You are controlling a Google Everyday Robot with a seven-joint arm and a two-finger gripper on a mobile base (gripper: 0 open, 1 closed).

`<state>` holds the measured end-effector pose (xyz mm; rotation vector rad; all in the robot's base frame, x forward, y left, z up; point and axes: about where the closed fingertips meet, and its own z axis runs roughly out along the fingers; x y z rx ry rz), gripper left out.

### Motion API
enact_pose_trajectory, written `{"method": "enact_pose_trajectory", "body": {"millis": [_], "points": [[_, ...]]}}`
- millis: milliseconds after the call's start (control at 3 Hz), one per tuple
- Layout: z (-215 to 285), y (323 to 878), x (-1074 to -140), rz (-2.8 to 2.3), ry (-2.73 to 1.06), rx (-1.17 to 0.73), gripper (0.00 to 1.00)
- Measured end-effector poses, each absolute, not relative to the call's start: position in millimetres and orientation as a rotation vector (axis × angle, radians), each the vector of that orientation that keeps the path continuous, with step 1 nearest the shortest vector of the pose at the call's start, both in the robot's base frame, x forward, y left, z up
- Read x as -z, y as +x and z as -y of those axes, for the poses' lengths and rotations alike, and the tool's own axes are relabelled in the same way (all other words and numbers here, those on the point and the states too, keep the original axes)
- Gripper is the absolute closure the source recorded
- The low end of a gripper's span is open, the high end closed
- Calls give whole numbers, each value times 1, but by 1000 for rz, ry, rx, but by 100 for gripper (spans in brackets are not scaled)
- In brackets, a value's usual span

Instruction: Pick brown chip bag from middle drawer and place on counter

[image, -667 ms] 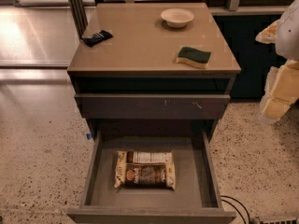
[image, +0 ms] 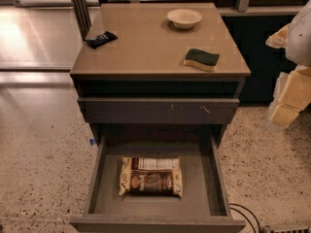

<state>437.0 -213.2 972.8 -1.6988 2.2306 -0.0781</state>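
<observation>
The brown chip bag lies flat, label side up, in the middle of the open middle drawer, which is pulled out low at the front of the cabinet. The counter is the glossy tan top above it. My gripper shows as pale cream blocks at the right edge of the view. It hangs beside the cabinet higher than the counter, well above and to the right of the bag, touching nothing.
On the counter stand a white bowl at the back, a green and yellow sponge at the right and a small black packet at the left. A closed drawer front with pale scratches sits above the open drawer. A black cable lies on the speckled floor.
</observation>
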Motion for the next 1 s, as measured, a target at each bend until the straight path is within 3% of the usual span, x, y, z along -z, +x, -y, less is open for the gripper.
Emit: {"method": "enact_pose_trajectory", "body": {"millis": [1000], "points": [[149,409,-813,-2299,-1584,-252,0]]}}
